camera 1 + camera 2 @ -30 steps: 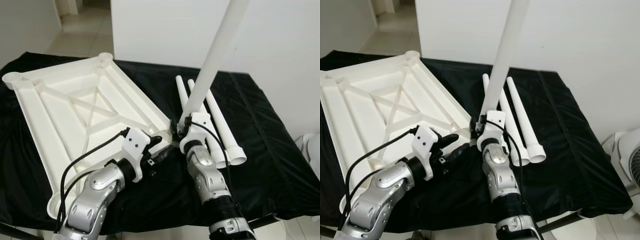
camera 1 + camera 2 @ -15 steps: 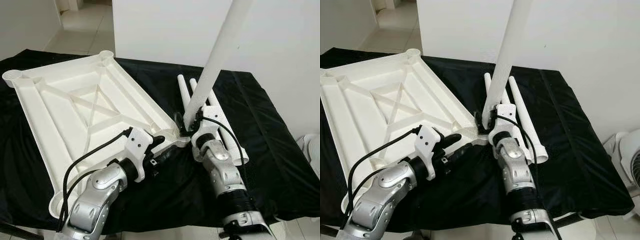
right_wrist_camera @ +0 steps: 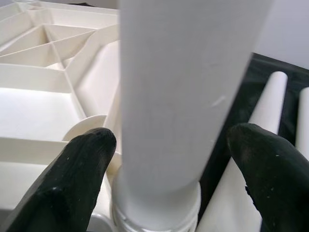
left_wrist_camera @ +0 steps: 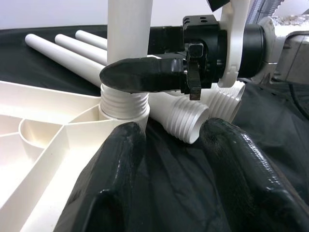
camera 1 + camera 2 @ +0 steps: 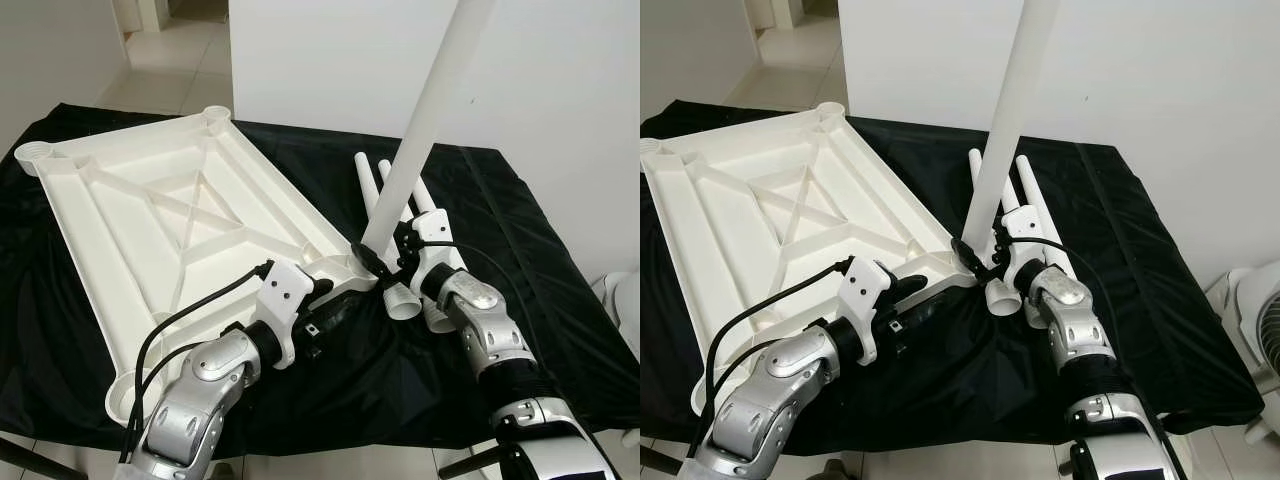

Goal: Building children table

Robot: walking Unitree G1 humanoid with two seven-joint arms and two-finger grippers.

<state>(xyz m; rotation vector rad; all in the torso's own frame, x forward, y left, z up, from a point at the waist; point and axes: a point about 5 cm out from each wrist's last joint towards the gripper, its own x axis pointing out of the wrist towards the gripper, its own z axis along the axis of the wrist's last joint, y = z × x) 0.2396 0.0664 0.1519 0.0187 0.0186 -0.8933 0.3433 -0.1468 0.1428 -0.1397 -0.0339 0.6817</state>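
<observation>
Standing in the tabletop's [image 5: 150, 230] corner socket, the leg [image 5: 425, 120] sits between the right pincer's [image 5: 385, 262] spread fingers; left pincer [image 5: 345, 290] wide.

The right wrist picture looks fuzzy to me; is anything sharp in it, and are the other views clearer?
Right wrist view: the white leg and black fingers sit very close and soft, the tabletop ribs behind crisper. Left wrist view: the threaded end is sharp, near fingers glossy with glare. Eye views: evenly lit, no blur.

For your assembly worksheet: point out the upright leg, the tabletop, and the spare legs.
Upright leg [image 5: 425, 120], left eye view, mid shaft.
Tabletop [image 5: 110, 240], left eye view, ribbed underside.
Spare legs [image 5: 1035, 215], right eye view, shaft of the right-hand one.
</observation>
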